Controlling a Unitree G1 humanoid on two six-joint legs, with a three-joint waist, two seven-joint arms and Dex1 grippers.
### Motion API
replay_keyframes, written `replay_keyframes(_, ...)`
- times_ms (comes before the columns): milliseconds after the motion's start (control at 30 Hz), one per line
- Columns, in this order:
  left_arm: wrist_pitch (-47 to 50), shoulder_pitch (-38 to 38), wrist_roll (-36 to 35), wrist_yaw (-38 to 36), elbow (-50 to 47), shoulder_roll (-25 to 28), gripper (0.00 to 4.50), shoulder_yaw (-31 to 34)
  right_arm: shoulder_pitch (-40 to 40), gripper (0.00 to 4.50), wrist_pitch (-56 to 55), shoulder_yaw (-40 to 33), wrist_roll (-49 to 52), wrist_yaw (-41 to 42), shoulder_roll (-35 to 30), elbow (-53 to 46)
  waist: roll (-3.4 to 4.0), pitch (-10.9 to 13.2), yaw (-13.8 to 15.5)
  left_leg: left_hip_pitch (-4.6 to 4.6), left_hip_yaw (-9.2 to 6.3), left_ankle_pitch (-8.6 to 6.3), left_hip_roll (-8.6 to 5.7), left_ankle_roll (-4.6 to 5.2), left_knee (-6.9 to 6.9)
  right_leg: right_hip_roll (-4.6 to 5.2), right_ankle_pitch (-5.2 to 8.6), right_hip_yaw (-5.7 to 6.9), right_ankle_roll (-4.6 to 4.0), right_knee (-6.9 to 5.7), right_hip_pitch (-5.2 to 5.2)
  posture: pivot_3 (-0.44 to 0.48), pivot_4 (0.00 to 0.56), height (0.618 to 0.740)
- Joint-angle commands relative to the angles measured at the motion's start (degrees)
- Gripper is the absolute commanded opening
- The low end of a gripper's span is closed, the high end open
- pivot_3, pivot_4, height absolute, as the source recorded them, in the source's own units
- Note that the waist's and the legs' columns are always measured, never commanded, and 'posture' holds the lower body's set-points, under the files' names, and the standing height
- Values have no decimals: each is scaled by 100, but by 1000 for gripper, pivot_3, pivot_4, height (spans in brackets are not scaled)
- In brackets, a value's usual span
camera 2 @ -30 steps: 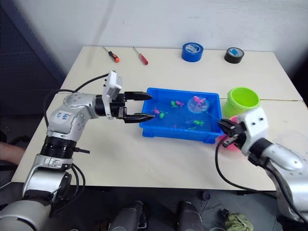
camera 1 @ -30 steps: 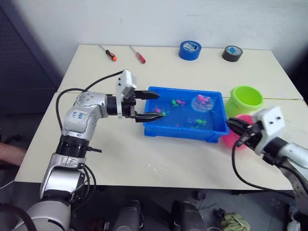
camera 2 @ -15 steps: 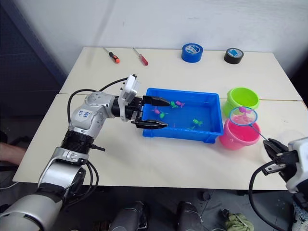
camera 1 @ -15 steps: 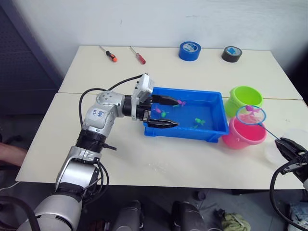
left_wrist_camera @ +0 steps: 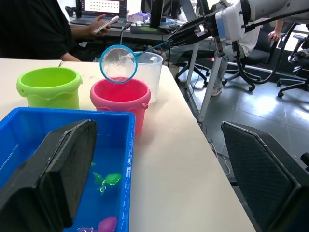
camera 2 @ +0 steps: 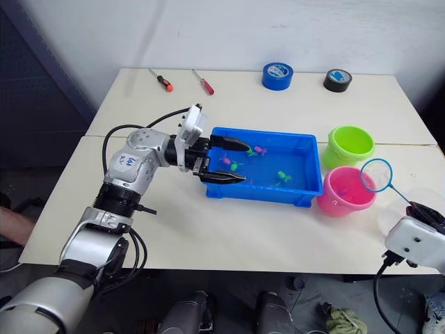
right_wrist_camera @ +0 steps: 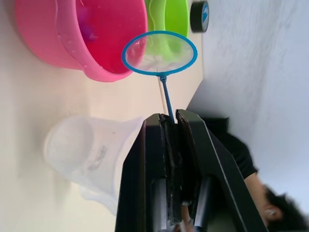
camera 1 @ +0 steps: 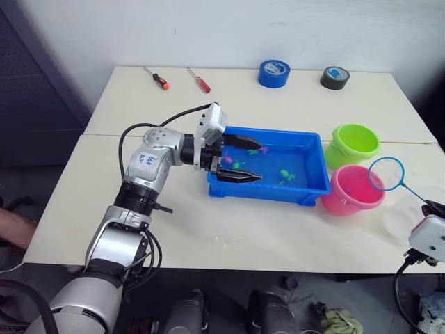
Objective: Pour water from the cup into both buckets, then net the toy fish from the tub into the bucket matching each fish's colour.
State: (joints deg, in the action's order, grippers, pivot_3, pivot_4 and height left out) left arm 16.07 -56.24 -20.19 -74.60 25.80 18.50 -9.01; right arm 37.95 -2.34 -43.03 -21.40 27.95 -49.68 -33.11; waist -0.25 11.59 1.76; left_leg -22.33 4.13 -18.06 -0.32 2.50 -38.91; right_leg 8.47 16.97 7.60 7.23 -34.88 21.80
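The blue tub [camera 1: 306, 189] holds water with a green toy fish [camera 1: 285, 175] and pink fish [camera 1: 263, 149]. My left gripper [camera 1: 259, 163] is open at the tub's left end, one finger over the water and the other outside the near wall. My right gripper [right_wrist_camera: 168, 118] is shut on the handle of the net [camera 1: 386, 173]. The net's hoop looks empty and hangs by the right rim of the pink bucket [camera 1: 351, 189], which has something pink inside. The green bucket [camera 1: 356, 142] stands behind it. The clear cup [camera 1: 407, 212] stands to the right of the pink one.
Two screwdrivers [camera 1: 156, 76] [camera 1: 199, 78], a blue tape roll [camera 1: 274, 72] and a black tape roll [camera 1: 335, 76] lie along the table's far side. The table's right edge runs close to the cup. A seated person [left_wrist_camera: 43, 29] holds a phone beyond the table.
The net rose out of the tub with a pink fish, passed over the pink bucket, and now hangs empty farther right. My left gripper moved right to the tub's left end.
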Motion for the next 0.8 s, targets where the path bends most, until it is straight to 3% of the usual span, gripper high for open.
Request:
replay_keyframes(33, -59, -19, 27, 18, -127, 97, 4476, 125, -77, 0, -750, -362, -357, 1, -192, 142, 0, 0, -16, 0, 0, 0, 0, 0, -1, 0, 0, -1, 0, 0, -1, 0, 150, 740)
replay_keyframes(233, -8, 206, 177, 190, -151, 405, 4476, 156, -1363, 0, 378, 58, 2071, 1028, -162, -101, -2, 1, -46, 7, -11, 0, 3, -1, -6, -1, 0, 6, 0, 4, -16, 0, 150, 740)
replay_keyframes(367, 29, 674, 382, 338, -519, 873, 4476, 132, -2936, 0, 1731, 1080, 3079, 1228, -435, 48, 2, 1, -101, 17, -13, 0, 7, -2, -7, -2, 0, 6, -1, -3, -22, 0, 150, 740)
replay_keyframes(500, 261, 1299, 456, 606, -1259, 1258, 4476, 194, -4278, 0, 2222, 2571, 3249, 1561, -450, 554, 1, 2, -57, 7, -41, -1, 8, -5, -14, 2, 0, 2, -2, -13, -20, 0, 150, 740)
replay_keyframes(633, 645, 1652, 426, 1018, -1889, 1413, 4476, 326, -4932, 0, 1974, 3656, 2788, 1824, -455, 1206, 1, 2, 4, -6, -58, 0, 1, -4, -21, 5, 0, -1, -2, -10, -21, 0, 150, 740)
replay_keyframes(800, 1144, 1954, 292, 1280, -2566, 1618, 4476, 485, -5412, 0, 1506, 4305, 2368, 1898, -388, 1819, 1, 2, -21, -10, -54, 0, -7, -2, -21, 4, -2, 8, 2, -5, -20, 0, 150, 740)
